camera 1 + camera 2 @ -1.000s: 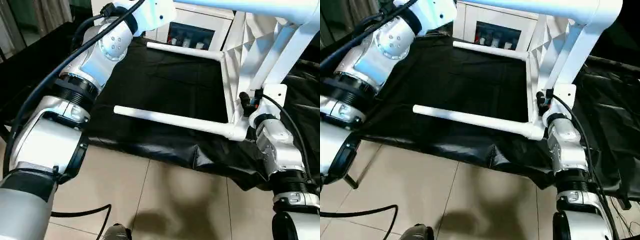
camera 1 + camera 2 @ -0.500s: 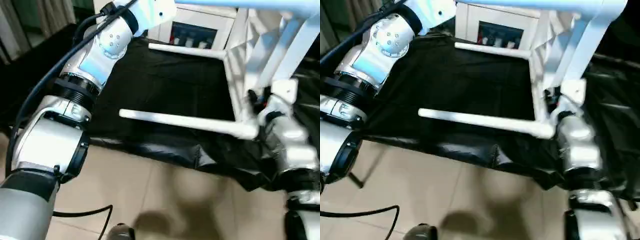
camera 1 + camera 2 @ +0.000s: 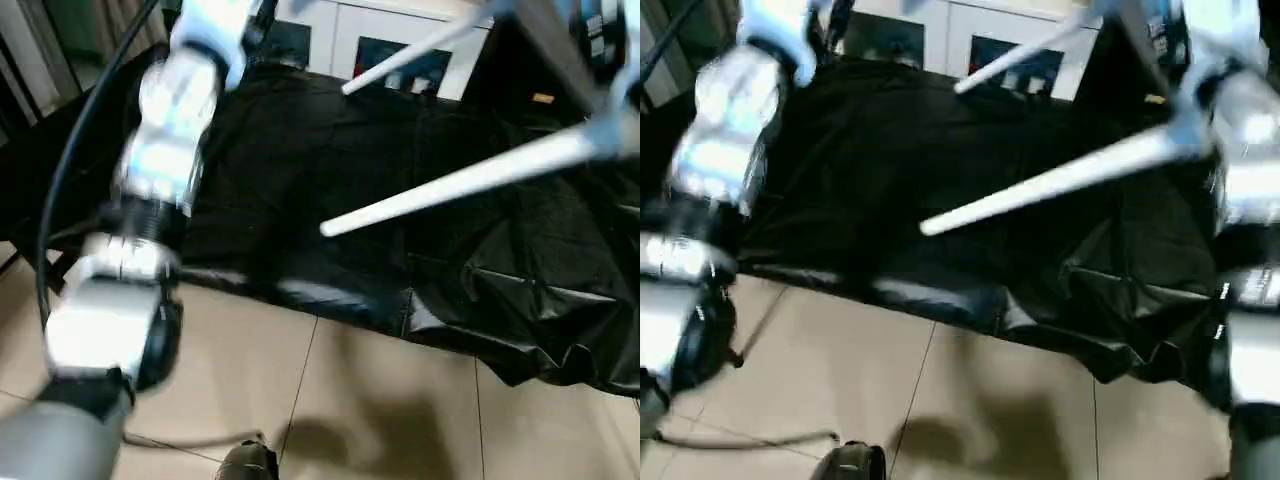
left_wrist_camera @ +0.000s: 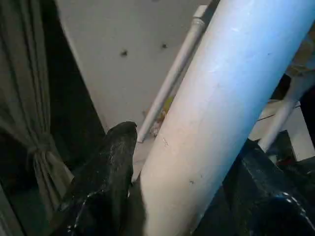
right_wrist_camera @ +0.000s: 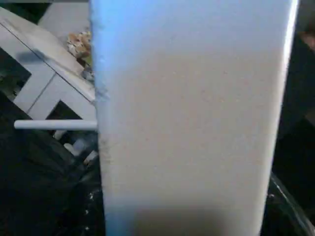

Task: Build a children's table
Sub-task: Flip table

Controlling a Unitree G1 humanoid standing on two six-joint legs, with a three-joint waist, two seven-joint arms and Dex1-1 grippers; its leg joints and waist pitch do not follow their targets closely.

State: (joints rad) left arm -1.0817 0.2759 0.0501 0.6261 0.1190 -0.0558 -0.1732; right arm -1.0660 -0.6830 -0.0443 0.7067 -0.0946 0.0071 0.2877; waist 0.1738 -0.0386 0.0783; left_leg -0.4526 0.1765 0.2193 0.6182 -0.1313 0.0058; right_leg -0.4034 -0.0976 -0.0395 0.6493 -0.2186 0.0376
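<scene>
White plastic tube, smooth and faintly scuffed, runs between the two black fingers [image 4: 106, 182] of the left claw [image 4: 187, 196], which clamps one leg [image 4: 216, 123] of the children's table [image 3: 470, 180]. The table top's broad white edge [image 5: 192, 118] stands close before the right claw [image 5: 187, 216]; whether that claw grips it I cannot tell. From the head, the children's table hangs in the air at about one o'clock, two long tapered legs slanting down toward seven o'clock above the counter [image 3: 300, 170]. Wrinkled glossy black cloth [image 3: 520, 290] drapes over the counter's near edge. Beige floor tiles [image 3: 380, 400] lie nearest. Beyond, at twelve o'clock, stands a white cabinet [image 3: 400, 50] with glass doors.
</scene>
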